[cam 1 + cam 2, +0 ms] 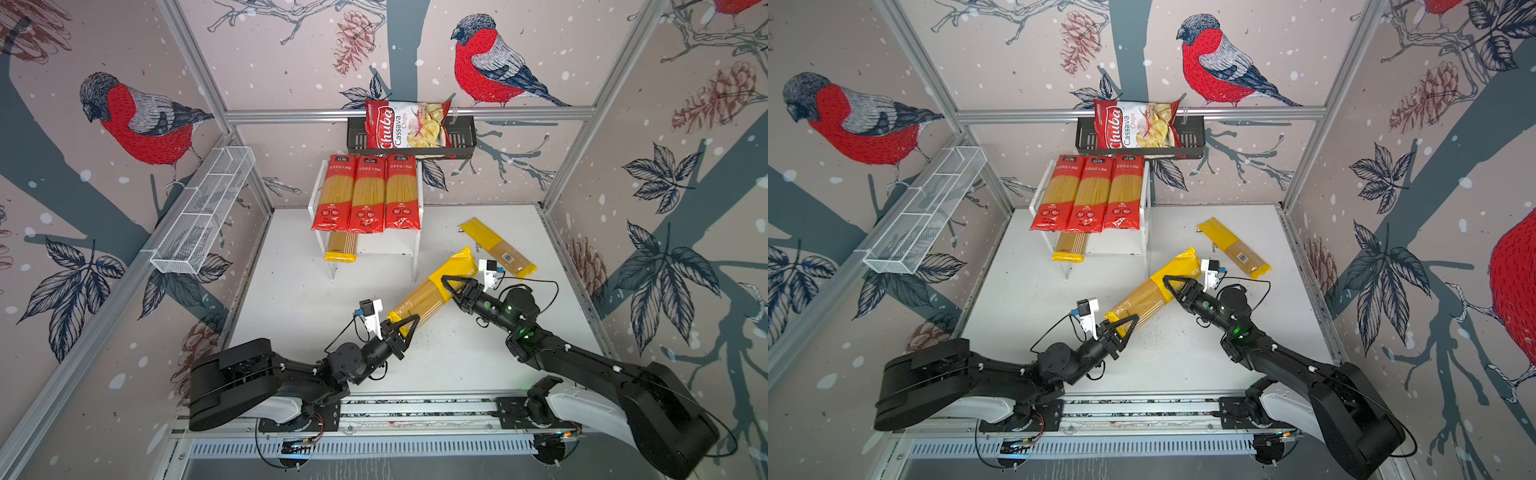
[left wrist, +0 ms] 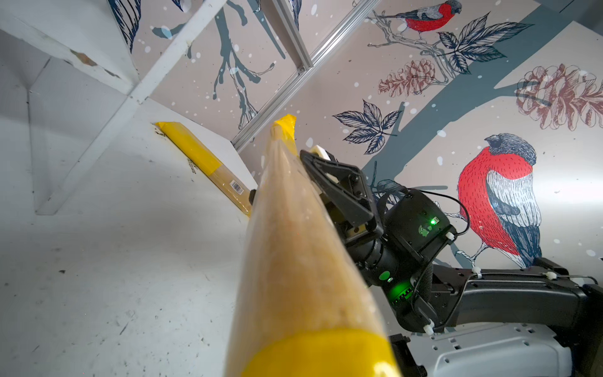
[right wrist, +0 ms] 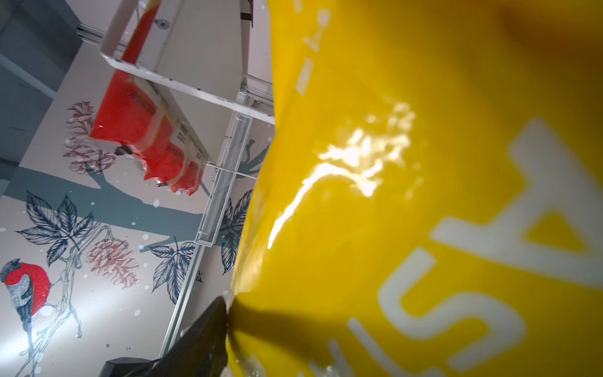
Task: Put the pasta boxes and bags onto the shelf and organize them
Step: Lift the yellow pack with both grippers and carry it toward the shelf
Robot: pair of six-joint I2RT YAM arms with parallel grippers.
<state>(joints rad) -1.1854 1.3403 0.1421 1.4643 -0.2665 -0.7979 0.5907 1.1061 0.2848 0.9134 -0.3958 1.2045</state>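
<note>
yellow packet (image 1: 424,299) is up between both arms and looks clear of the table (image 1: 291,299). left fingers (image 1: 398,334) are pinched nearly closed on its near end, solid hold. right fingers (image 1: 465,291) straddle the far yellow band, spread wide. right wrist view shows one finger touching the film, but can't tell if they're squeezing or just around it.

key geometry: packet's long axis runs diagonal. near end is at the left arm, far tip points back and to the right, away from the shelf, not into the bay. red packets (image 1: 368,195) on top and the stowed packet (image 1: 340,247) on the lower tier all lie front-to-back, so ours is skewed against them. the free slot on the lower tier is just right of the stowed one, which in both top views is left of our tip.

my read: swing the tip left to line up, then slide in lengthwise. right arm is nearer the shelf, left pushes from behind. risk: tip clips the leg. loose packet (image 1: 496,247) lies on the table, apart from both fingers.
</note>
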